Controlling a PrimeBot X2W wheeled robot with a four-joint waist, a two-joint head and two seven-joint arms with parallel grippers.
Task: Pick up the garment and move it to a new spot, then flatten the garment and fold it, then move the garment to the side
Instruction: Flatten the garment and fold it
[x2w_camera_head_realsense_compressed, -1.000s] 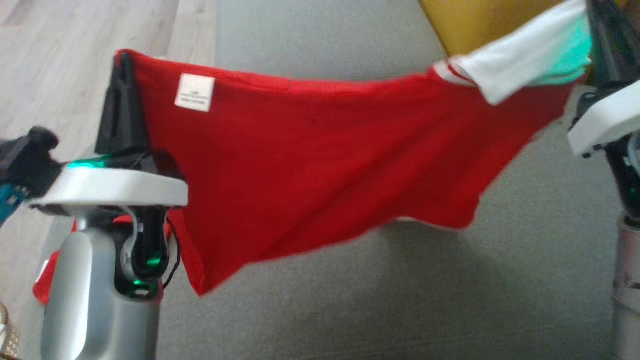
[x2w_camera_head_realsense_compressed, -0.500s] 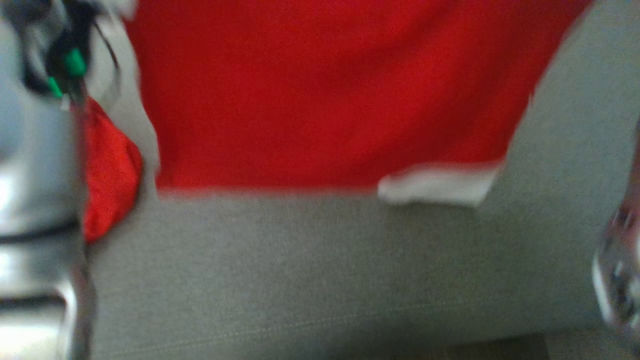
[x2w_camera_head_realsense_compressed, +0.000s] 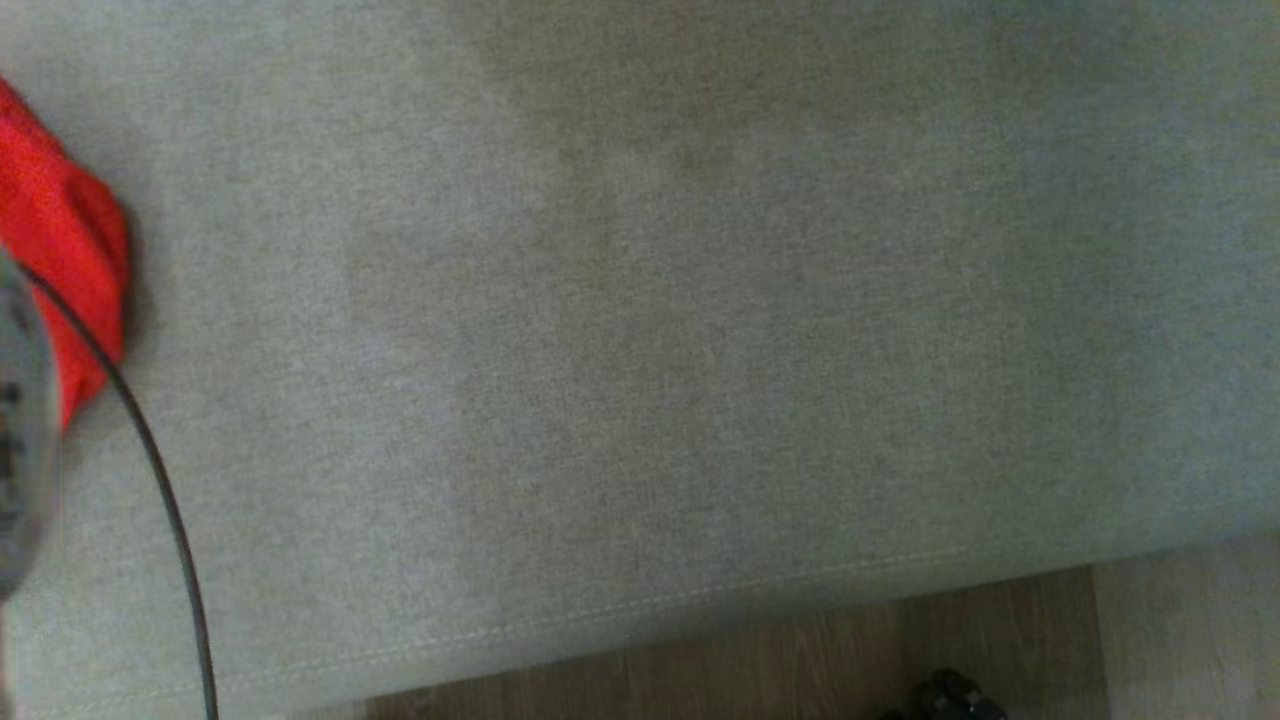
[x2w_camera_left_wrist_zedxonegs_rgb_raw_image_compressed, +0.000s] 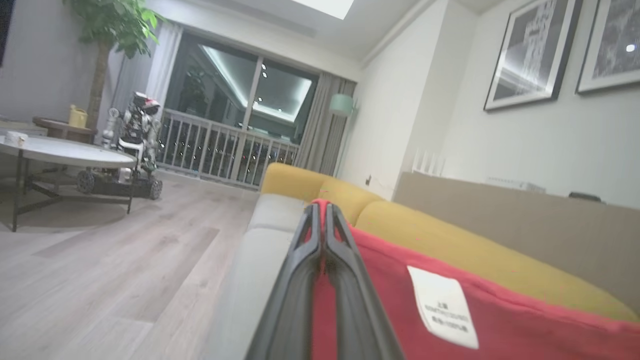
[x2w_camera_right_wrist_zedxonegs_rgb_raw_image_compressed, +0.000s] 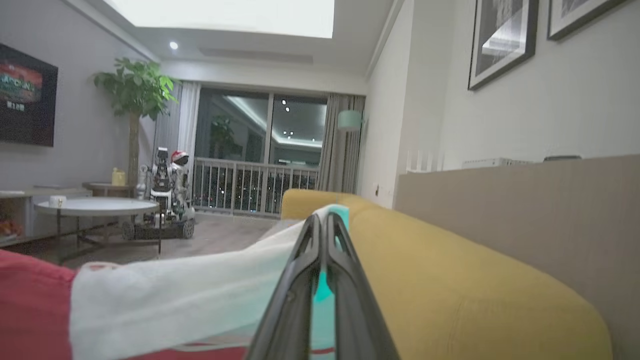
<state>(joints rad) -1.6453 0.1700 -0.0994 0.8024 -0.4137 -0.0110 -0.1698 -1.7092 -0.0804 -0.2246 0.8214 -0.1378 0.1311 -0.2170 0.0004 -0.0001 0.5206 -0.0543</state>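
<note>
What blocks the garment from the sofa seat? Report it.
Nothing visible does. The left gripper and right gripper are both shut on the garment; over the grey seat, part of another red garment and a thin black cable show at the left edge.

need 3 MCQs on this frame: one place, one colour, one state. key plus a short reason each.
1. In the left wrist view, beside the left gripper, the white label on the garment lies: A) to its left B) to its right C) on the floor.
2. The sofa's back cushions are: A) blue B) black C) yellow.
3. The right gripper is: A) shut on the garment B) open, empty C) holding a cup.
Key: B, label sits right of it; C, yellow in both wrist views; A, it pinches white-and-teal cloth.
</note>
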